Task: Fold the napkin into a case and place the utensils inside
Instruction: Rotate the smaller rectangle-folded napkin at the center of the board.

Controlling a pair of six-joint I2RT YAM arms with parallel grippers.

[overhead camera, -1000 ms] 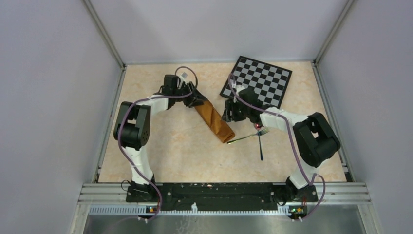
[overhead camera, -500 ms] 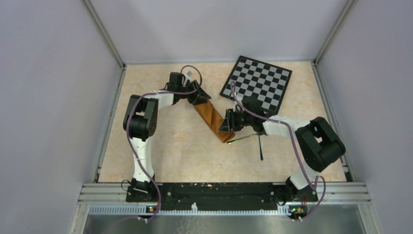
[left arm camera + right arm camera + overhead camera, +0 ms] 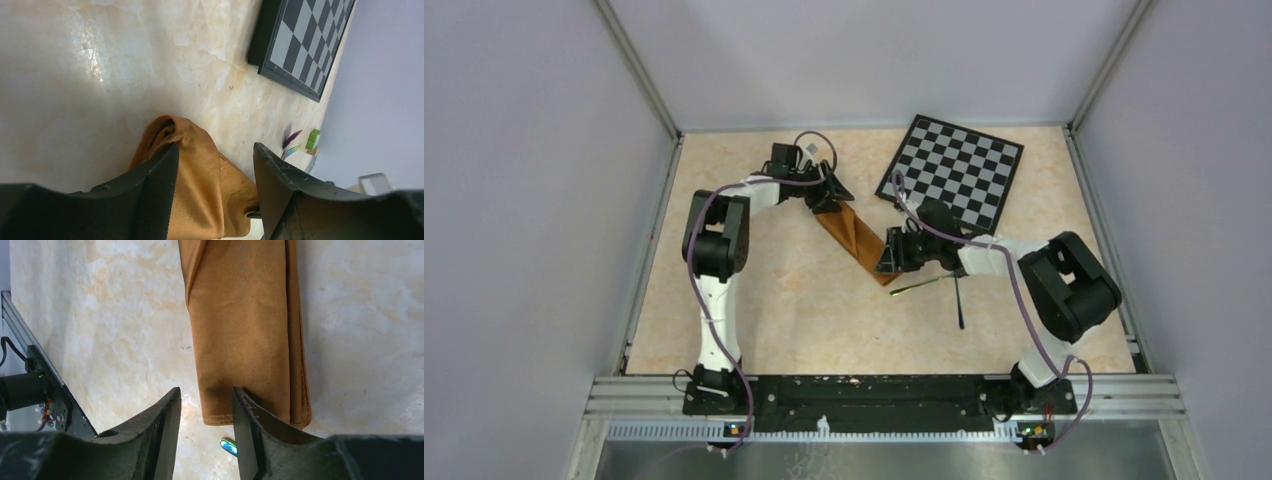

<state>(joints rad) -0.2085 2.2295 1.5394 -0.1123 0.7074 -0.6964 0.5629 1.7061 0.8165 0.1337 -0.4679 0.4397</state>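
Note:
The rust-brown napkin (image 3: 856, 238) lies folded into a narrow strip, the case, running diagonally across the table's middle. My left gripper (image 3: 832, 197) is at its far end. In the left wrist view the bunched, raised cloth (image 3: 200, 190) sits between the parted jaws of my left gripper (image 3: 215, 150) and touches the left finger (image 3: 155, 185). My right gripper (image 3: 891, 258) is at the near end. The right gripper (image 3: 206, 391) is open, one finger (image 3: 250, 425) over the hemmed corner of the cloth (image 3: 240, 330). Two utensils lie just right of the near end: a pale handle (image 3: 921, 286) and a dark handle (image 3: 960, 305). An iridescent utensil tip (image 3: 229, 445) shows below the hem.
The black-and-grey checkered board (image 3: 952, 170) lies tilted at the back right, and its corner (image 3: 310, 45) shows in the left wrist view. Grey walls close in the table on three sides. The arm bases and a metal rail (image 3: 884, 390) run along the near edge.
My right gripper has moved slightly toward me and its jaws have narrowed. The left gripper's jaws have widened at the far end. The strip shifted slightly away from me.

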